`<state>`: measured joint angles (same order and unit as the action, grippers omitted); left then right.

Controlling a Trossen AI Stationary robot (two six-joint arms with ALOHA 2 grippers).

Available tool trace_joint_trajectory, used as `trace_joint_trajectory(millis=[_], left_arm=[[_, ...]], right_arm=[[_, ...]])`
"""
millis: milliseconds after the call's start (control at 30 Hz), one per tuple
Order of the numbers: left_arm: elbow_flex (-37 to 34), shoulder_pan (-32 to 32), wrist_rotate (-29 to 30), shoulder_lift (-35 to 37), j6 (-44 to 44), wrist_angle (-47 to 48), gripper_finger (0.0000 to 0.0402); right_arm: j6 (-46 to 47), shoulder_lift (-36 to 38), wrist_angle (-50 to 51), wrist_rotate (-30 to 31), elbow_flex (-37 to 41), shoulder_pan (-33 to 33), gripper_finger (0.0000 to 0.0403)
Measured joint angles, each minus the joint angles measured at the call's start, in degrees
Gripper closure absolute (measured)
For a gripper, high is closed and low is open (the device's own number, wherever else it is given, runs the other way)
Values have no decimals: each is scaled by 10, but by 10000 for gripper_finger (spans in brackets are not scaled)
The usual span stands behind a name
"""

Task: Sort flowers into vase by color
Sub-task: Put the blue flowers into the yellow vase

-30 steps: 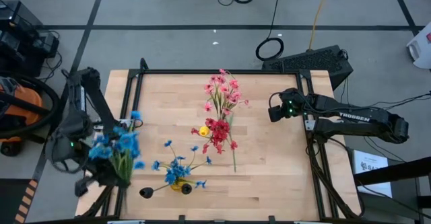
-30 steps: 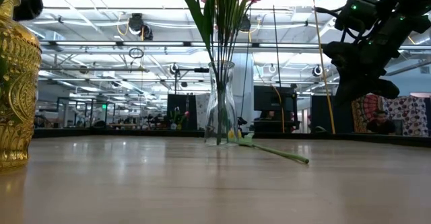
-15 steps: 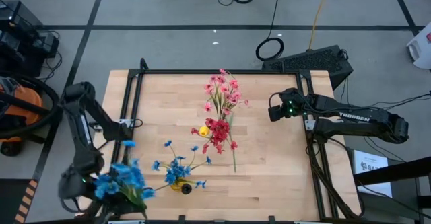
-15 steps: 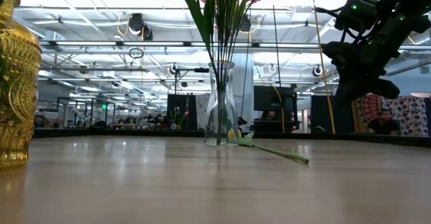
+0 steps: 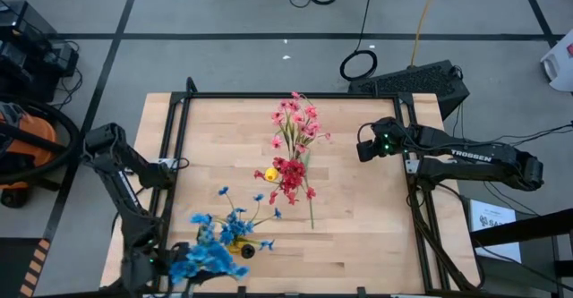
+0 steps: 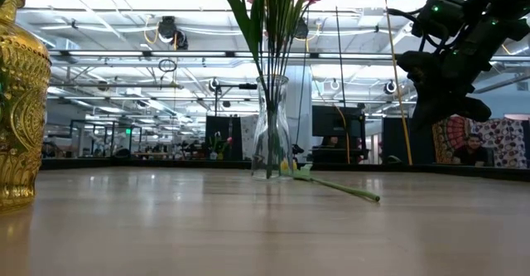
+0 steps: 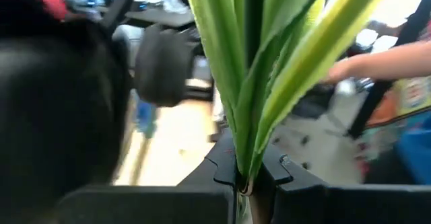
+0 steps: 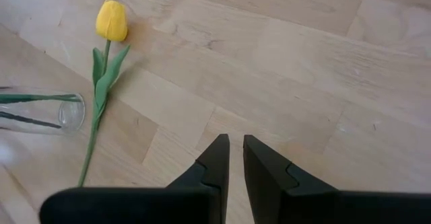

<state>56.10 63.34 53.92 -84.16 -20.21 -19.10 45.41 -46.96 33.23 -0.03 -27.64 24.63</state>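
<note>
My left gripper [image 5: 168,265] hangs over the table's near left corner, shut on a bunch of blue flowers [image 5: 204,257] with long green leaves [image 7: 269,69]. Just beside the bunch stands a gold vase [image 5: 236,244] that holds more blue flowers [image 5: 235,217]. A clear glass vase [image 6: 272,128] with pink flowers [image 5: 295,119] stands mid-table. Red flowers [image 5: 288,178] are in it too, and a yellow bud [image 8: 111,20] is next to it; the bud lies flat on the wood. My right gripper [image 8: 236,158] waits at the right edge, shut, with nothing in it. My left gripper pinches the blue bunch's green stems and leaf bases [image 7: 244,178] between its two fingers. The fingers point about level, and the leaves run on away from them. The bunch is lifted clear of the table, its blossoms [image 5: 204,257] beside the gold vase.
A loose green stem [image 6: 339,188] lies on the wood right of the glass vase. A black frame [image 5: 179,110] runs around the tabletop. Bare wood [image 5: 367,217] shows on the table's right half. A person's arm [image 7: 377,59] shows in the room beyond the table.
My left gripper has carried the blue bunch down and toward the table's near edge, rolling as it went. The bunch has come from the left edge to just beside the gold vase, and stays clear of the table.
</note>
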Motion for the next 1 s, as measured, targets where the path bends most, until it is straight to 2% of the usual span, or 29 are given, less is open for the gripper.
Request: trace_joint_trajectory(millis=[133,300,567,833,1000], left_arm=[[0,-23,4,4,13,20,387],[0,-21,19,20,41,27,387],[0,-13,64,52,40,103,387],[0,-13,66,70,-89,237,387],[0,-13,71,70,-124,274,387]], right_arm=[[0,0,0,0,0,0,367],[0,0,0,0,0,0,367],[0,0,0,0,0,0,367],[0,0,0,0,0,0,367],[0,0,0,0,0,0,367]])
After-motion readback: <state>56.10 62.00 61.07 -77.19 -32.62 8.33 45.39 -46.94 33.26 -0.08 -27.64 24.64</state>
